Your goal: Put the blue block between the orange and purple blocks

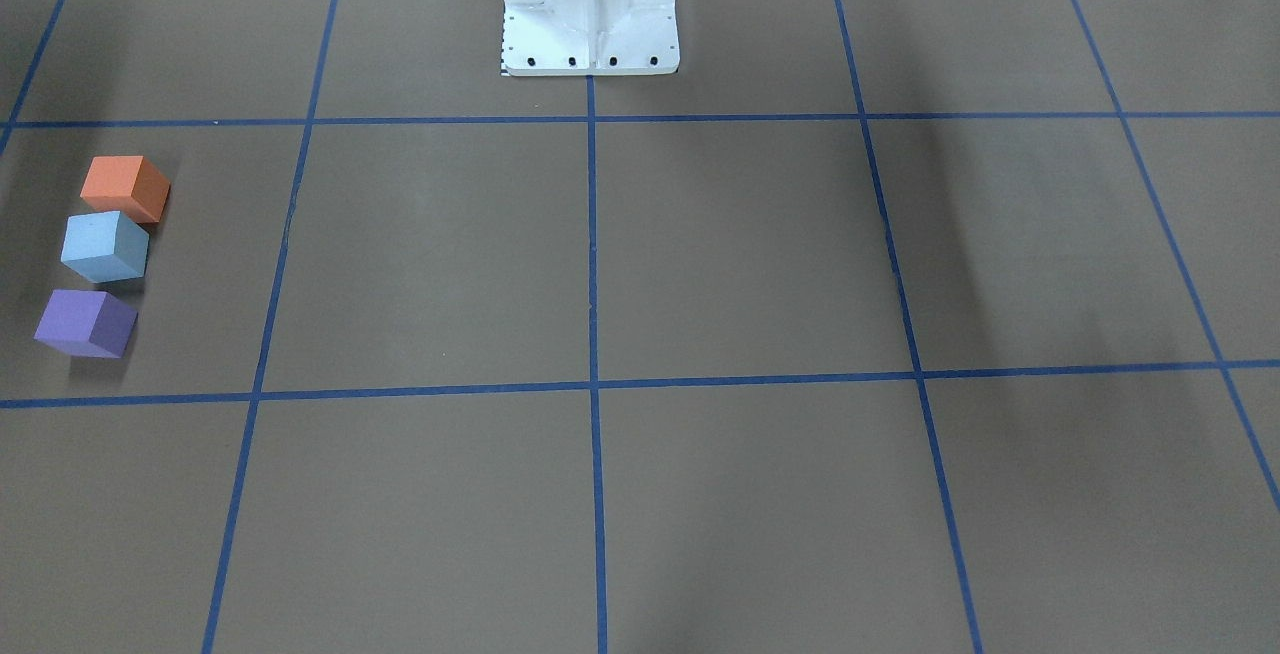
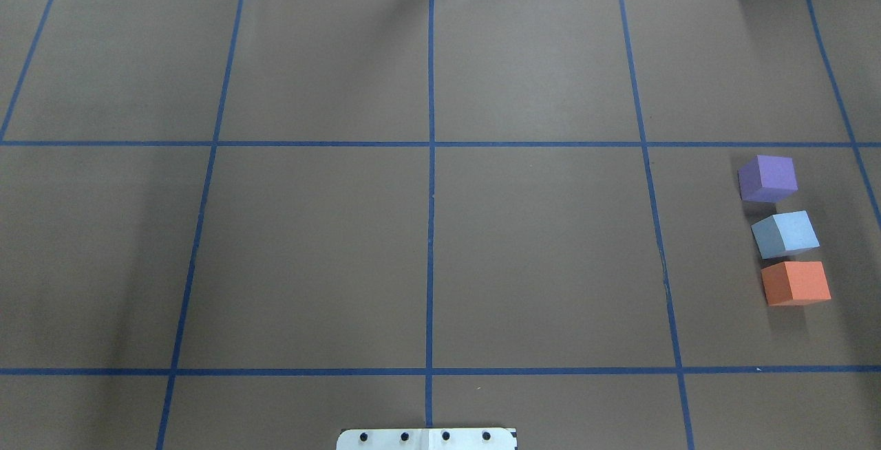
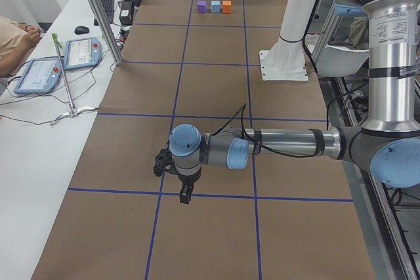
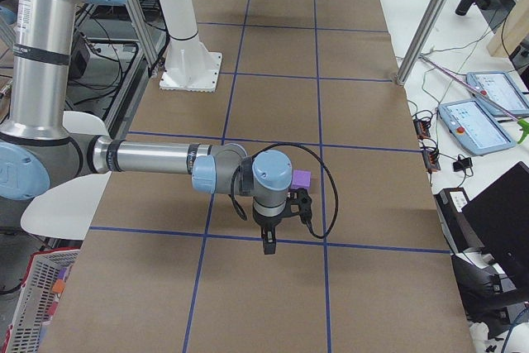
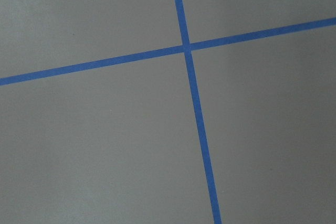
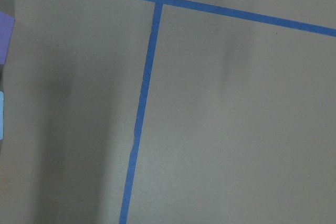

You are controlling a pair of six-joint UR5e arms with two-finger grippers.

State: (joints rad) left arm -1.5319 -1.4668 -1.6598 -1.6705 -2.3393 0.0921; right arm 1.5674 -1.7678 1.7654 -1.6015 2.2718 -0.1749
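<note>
Blue block (image 2: 785, 234) lies apart from both jaws.

I see even, soft overhead light, fairly dim, colours muted. Broad faint shadows streak the brown table cover (image 1: 1000, 264); the orange block (image 2: 796, 283) throws a short soft one toward the near side. Fixed views sharp; wrist views flat, slightly soft.
</note>
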